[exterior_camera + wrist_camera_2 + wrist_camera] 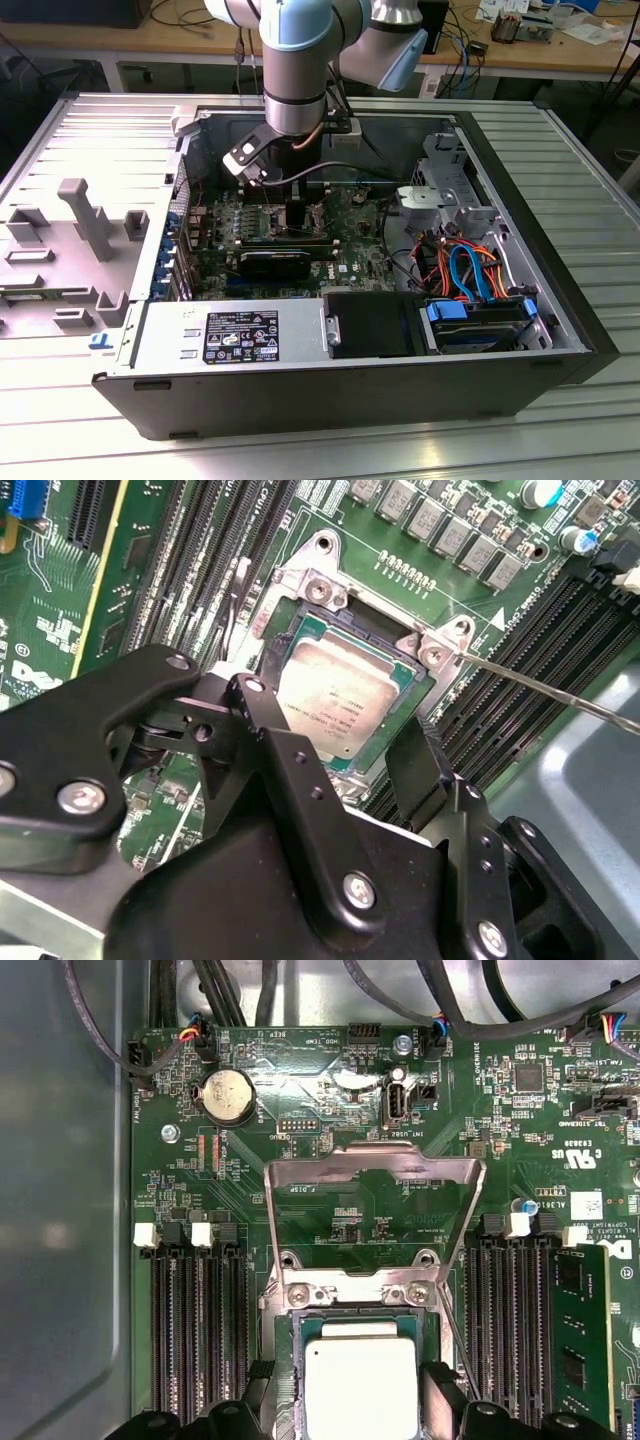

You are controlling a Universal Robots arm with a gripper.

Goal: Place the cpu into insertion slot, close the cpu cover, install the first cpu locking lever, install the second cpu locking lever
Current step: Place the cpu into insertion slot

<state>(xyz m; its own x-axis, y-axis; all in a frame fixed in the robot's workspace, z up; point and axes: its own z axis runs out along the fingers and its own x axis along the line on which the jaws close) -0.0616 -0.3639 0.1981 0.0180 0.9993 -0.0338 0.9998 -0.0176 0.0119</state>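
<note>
The small flat silver-grey square cpu (pixel 335 695) is judged light, stiff, fragile: grip its edges. The tool is part open.

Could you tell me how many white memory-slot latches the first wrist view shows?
4. Two white latches sit on the coin cell's side of the cpu cover, two opposite. Others may be hidden.
</note>
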